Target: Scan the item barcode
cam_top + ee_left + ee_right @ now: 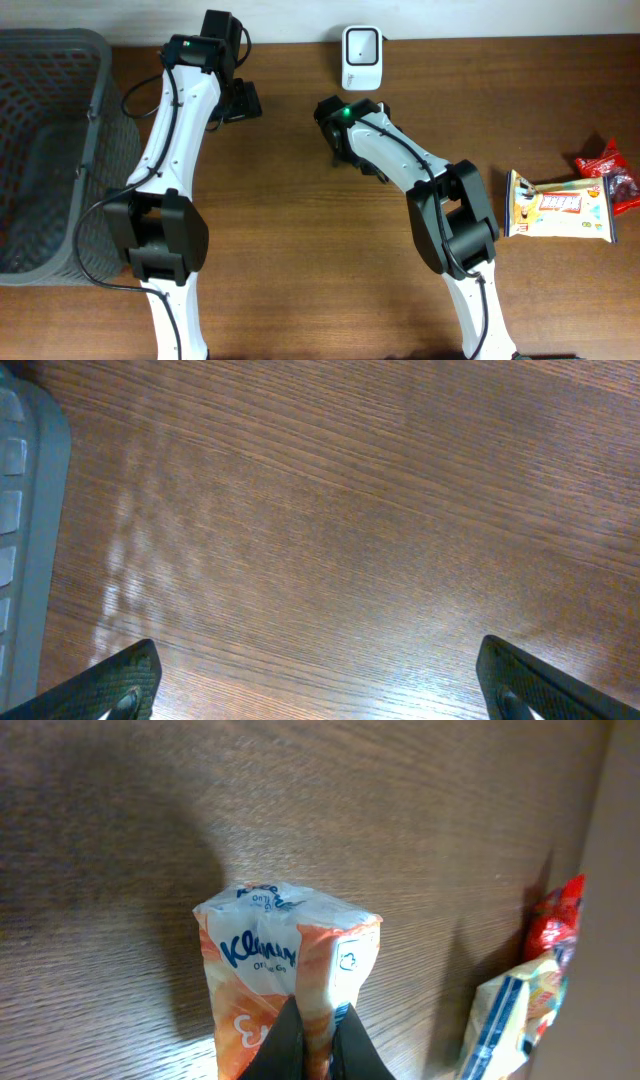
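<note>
The item is an orange and white Kleenex tissue pack [285, 970]. My right gripper [318, 1020] is shut on a fold of its wrapper and holds it above the wooden table. From above, the right gripper [340, 128] sits just in front of the white barcode scanner [361, 58] at the table's back edge, and the arm hides the pack there. My left gripper [320, 685] is open over bare wood with nothing between its fingers. Overhead, the left gripper [240, 100] is left of the scanner.
A grey mesh basket [50, 150] fills the left side, and its rim [25, 510] shows in the left wrist view. A cream snack packet [560, 207] and red packets [610, 170] lie at the right edge; the snack packet [510, 1010] also shows in the right wrist view.
</note>
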